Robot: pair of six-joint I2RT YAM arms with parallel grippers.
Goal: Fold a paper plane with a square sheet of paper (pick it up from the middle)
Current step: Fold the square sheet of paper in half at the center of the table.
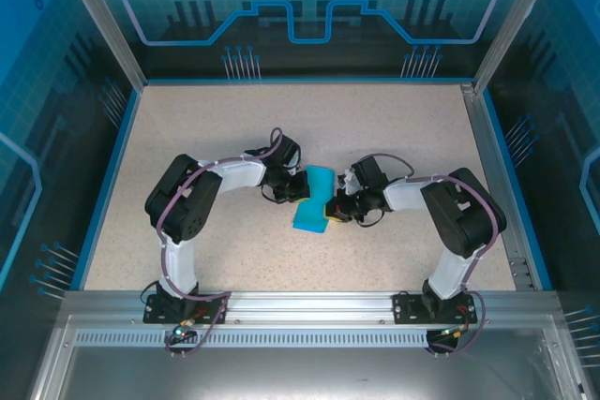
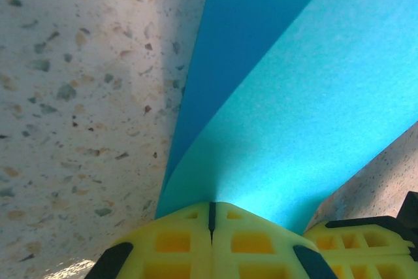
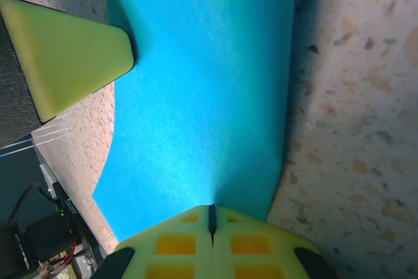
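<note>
Where the two arms meet: the middle of the top view, on the speckled table (image 1: 234,110), wrists pointing at each other.
Square sheet of paper (image 1: 312,201): cyan-blue and plain, at the centre of the top frame between the two wrists, seen there as a narrow upright strip, bowed rather than flat.
Left gripper (image 1: 298,186): at the paper's upper left edge in the top view. In its wrist view the yellow fingers (image 2: 211,208) are pressed together at the bottom centre, and the paper (image 2: 294,96) rises straight out of their seam, so they pinch it.
Paper in the left wrist view: two planes, a darker one on the left and a lighter one on the right, meeting along a bend that runs up from the fingers.
Right gripper (image 1: 333,208): at the paper's lower right edge. In its wrist view the fingers (image 3: 211,212) are closed at the bottom centre, clamping the sheet (image 3: 202,83).
Upper left of the right wrist view: a yellow finger of the other gripper (image 3: 65,57), touching the paper's edge.
</note>
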